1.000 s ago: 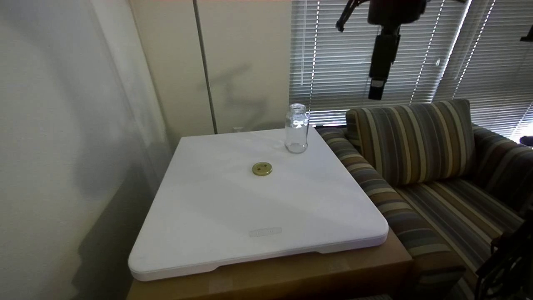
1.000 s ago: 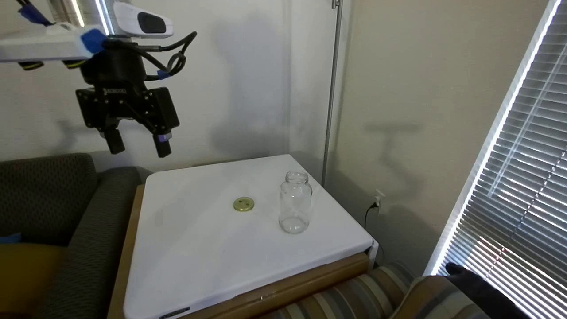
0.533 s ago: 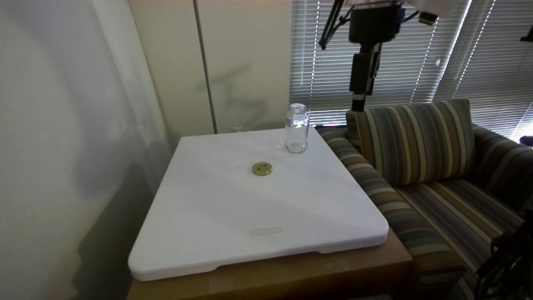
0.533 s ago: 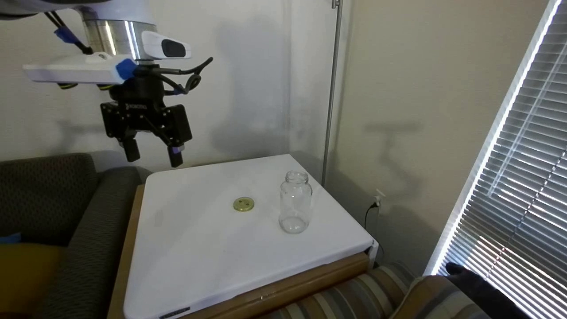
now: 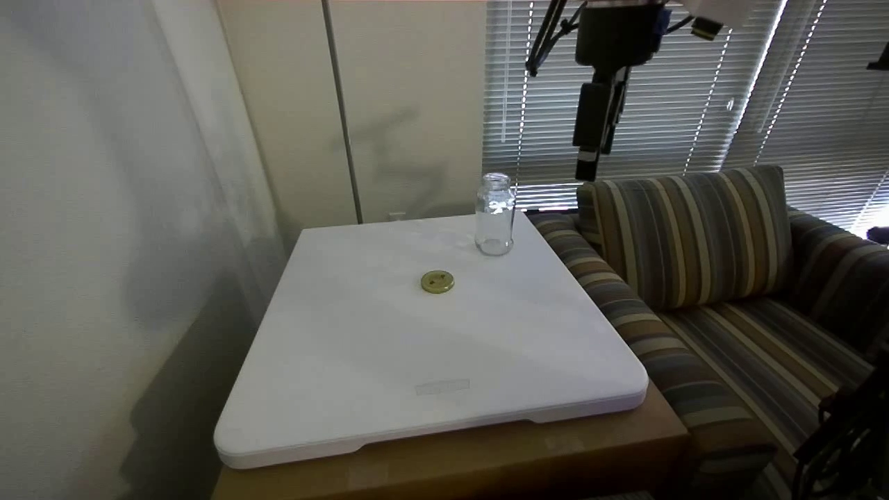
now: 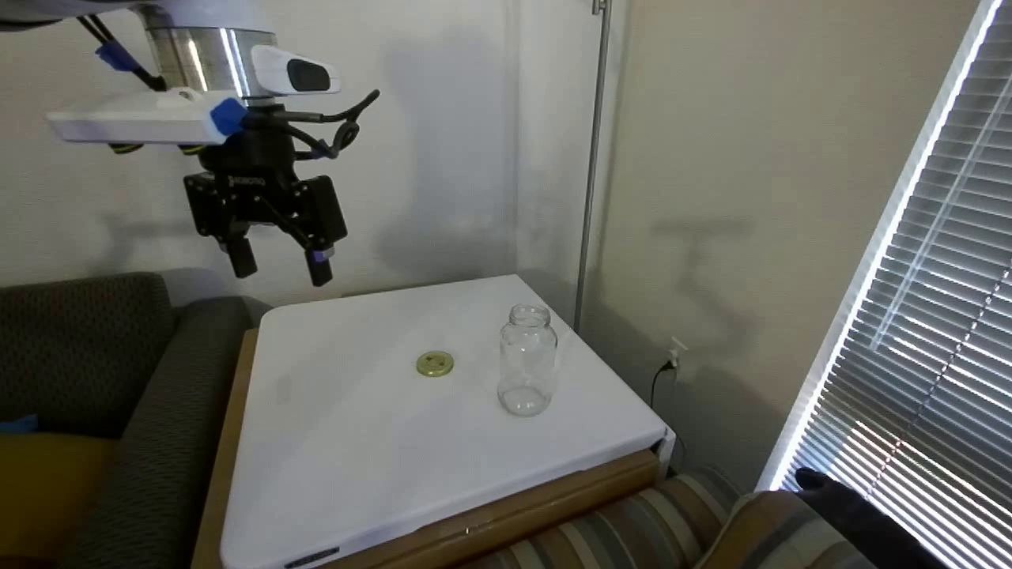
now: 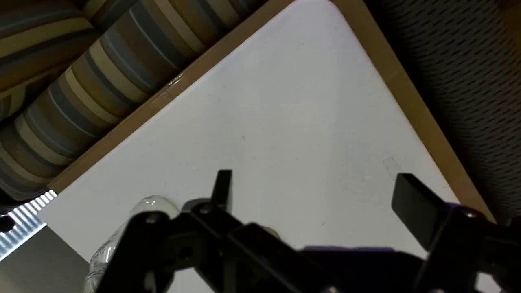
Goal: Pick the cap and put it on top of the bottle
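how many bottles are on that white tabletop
1. The clear bottle stands upright on the white tabletop, apart from the yellowish cap, in both exterior views. The gripper hides part of it in the wrist view; no other bottle seems hidden.

I see a white tabletop (image 6: 348,466), the yellowish cap (image 6: 435,363) lying flat near the upright clear bottle (image 6: 527,363).

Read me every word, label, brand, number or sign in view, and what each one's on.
"ROBOTIQ", blurred, on the claw.
Dark label on the rim of the white tabletop: too small to read.
Faint rectangle on its surface: unreadable.
The cap: any lettering too small to read.
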`<state>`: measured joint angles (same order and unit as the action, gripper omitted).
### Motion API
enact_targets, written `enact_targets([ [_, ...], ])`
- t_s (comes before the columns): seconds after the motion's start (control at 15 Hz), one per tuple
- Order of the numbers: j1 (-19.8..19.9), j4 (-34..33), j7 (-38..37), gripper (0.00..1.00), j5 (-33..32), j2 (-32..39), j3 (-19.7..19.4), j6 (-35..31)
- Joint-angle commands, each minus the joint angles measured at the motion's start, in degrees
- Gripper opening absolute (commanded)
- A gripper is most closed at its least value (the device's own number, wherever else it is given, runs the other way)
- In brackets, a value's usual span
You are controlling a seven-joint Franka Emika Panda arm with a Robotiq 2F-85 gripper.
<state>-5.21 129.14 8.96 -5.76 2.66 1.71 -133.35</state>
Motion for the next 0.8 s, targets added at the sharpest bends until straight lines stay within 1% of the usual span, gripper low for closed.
enact_targets([
  [0.0,-0.2,-1.7,-2.5,1.0,-2.2,2.5,1.5,-2.2],
  [0.33,-1.0,-8.8,-3.3,1.0,-2.8,9.4,2.9,-1.1],
  [0.73,-0.2,-20.9,-1.5,1.0,0.6,19.2,3.1,0.6],
])
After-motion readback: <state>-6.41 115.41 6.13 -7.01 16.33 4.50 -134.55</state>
